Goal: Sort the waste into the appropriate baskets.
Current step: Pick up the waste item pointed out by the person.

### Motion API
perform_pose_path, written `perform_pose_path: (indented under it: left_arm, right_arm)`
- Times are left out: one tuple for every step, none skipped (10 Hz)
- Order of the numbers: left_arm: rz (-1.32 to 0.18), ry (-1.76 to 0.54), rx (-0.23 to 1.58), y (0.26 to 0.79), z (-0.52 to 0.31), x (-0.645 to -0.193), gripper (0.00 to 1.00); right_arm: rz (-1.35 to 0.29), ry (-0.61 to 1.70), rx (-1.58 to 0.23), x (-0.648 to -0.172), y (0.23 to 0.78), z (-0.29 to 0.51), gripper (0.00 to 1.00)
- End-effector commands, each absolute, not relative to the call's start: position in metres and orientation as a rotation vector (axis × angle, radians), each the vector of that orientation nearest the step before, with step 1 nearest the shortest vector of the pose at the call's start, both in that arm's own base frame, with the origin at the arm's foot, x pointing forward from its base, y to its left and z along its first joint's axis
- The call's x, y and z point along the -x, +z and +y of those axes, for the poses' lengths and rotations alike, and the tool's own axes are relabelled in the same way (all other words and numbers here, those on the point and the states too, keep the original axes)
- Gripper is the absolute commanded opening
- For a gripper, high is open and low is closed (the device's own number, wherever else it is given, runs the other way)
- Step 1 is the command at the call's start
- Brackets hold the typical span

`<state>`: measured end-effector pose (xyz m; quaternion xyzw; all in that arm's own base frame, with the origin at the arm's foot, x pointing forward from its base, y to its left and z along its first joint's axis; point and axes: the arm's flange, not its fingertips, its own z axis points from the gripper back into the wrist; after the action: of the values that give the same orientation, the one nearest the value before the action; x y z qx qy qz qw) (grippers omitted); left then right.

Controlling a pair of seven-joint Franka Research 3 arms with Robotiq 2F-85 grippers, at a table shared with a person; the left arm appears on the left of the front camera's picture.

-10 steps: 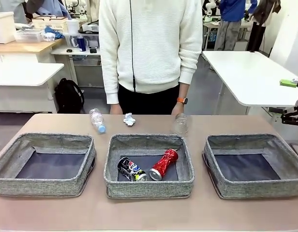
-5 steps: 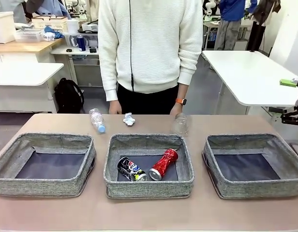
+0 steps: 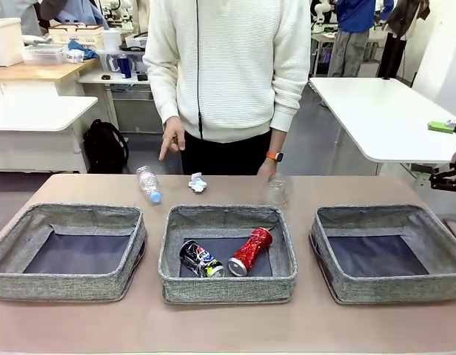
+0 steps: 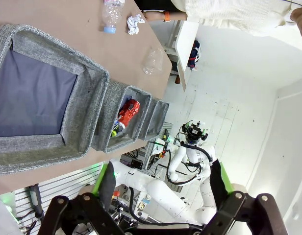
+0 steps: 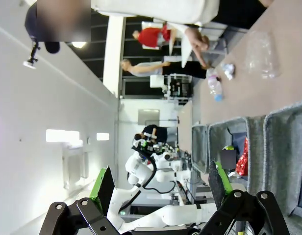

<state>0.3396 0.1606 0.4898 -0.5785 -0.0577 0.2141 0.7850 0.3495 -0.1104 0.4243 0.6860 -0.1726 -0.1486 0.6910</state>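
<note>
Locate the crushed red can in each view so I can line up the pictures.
Front view: crushed red can lies in the middle basket, right of the crushed dark can.
Left wrist view: left of centre, inside the middle basket of the row.
Right wrist view: lower right, partly hidden between basket walls.
Shared landmark: clear plastic cup on the table beyond the baskets.

Lab workspace, white worktables point(image 3: 383, 111), cluttered bench point(image 3: 35, 72), people point(image 3: 365, 22) beyond
</note>
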Motion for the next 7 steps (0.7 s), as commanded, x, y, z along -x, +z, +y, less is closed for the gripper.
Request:
perform_pose_path:
  left_arm:
    - [-0.131, 0.448, 1.242, 0.4904, 0.1616, -0.3376, 1.0]
    - [-0.131, 0.448, 1.242, 0.4904, 0.1616, -0.3376, 1.0]
    - [-0.131, 0.448, 1.242, 0.4904, 0.1616, -0.3376, 1.0]
    - [-0.131, 0.448, 1.242, 0.4904, 0.1616, -0.3376, 1.0]
    - [-0.131, 0.448, 1.242, 0.4904, 0.1616, -0.3376, 1.0]
    - [-0.124, 0.462, 1.248, 0.4898, 0.1606, -0.3396, 1.0]
    - [-0.116, 0.398, 1.25, 0.498, 0.1535, -0.3404, 1.0]
  right_arm:
    - [-0.411, -0.313, -1.553, -0.3505, 0.4261, -0.1103, 1.0]
    - [-0.411, -0.313, -1.553, -0.3505, 0.4261, -0.1103, 1.0]
    - [-0.411, -0.313, -1.553, -0.3505, 0.4261, -0.1103, 1.0]
    - [-0.411, -0.313, -1.553, -0.3505, 0.4261, -0.1103, 1.0]
    - [-0.411, -0.313, -1.553, -0.3505, 0.4261, -0.1103, 1.0]
    - [-0.411, -0.313, -1.553, -0.3505, 0.4261, -0.1103, 1.0]
    - [-0.411, -0.313, -1.553, -0.3505, 0.4261, -0.1103, 1.0]
